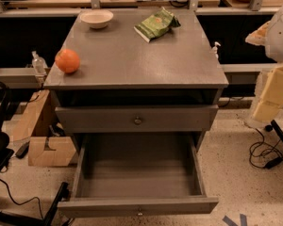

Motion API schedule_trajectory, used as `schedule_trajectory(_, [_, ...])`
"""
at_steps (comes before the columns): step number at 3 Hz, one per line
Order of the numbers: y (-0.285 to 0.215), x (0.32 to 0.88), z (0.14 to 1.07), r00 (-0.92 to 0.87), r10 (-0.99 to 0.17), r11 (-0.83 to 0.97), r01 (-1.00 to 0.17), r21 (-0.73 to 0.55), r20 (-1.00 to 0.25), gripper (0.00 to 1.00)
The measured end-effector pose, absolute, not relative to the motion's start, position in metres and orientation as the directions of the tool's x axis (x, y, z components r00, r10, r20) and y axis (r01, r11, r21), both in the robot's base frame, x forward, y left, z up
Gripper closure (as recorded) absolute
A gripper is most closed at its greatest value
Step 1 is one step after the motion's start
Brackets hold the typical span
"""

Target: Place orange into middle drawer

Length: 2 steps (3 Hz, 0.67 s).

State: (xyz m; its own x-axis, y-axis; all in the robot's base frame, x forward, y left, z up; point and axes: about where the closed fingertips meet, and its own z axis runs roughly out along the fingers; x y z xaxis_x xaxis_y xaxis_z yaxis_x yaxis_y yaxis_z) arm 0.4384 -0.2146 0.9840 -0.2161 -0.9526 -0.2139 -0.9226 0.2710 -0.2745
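One wide grey middle drawer (137, 173) lies open; your bright round orange (67, 60) sits atop the cabinet (132, 55). Gripper (272, 95) far right, state unclear.

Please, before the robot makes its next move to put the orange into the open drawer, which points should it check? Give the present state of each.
1. Orange free to grasp: it sits alone near the left front corner of the cabinet top. Ok.
2. Middle drawer open: pulled fully out. Ok.
3. Room inside the drawer: nothing visible in it. Ok.
4. Gripper at the orange: it is at the right edge of the view, far away. Not ok.
5. White bowl and green snack bag clear of the orange: both lie at the back. Ok.
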Motion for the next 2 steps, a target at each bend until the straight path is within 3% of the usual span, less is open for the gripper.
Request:
schedule_trajectory(1, [-0.215,0.438,0.984,-0.216,-0.953,0.271,-0.923,-0.274,-0.214,0.0])
schedule_trajectory(2, [-0.199,0.454,0.984,-0.181,-0.94,0.264,-0.922,-0.282,-0.289,0.0])
